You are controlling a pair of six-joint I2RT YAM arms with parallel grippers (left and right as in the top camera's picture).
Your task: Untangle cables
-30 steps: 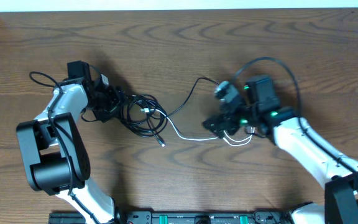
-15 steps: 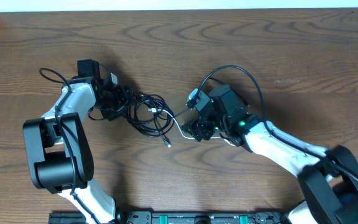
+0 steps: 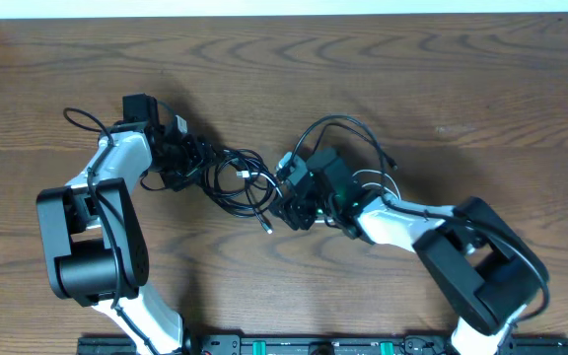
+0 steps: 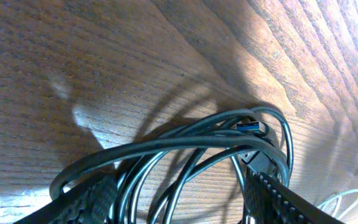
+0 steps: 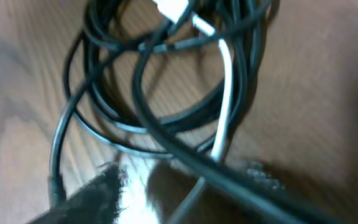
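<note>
Right wrist blurred: right gripper [image 3: 292, 205] grip unclear. Pinch only white cable [image 5: 224, 93] just ahead of it, clear of black cables [image 5: 169, 134]. Left gripper [image 4: 182, 199] straddles them, clamp unclear.

Overhead view: evenly lit and sharp. Left wrist view: glare is noted on the table [image 4: 303, 43] at 9 o'clock; shadows of the cables [image 4: 185, 146] are thrown toward 11 o'clock. Right wrist view: blurred throughout.
</note>
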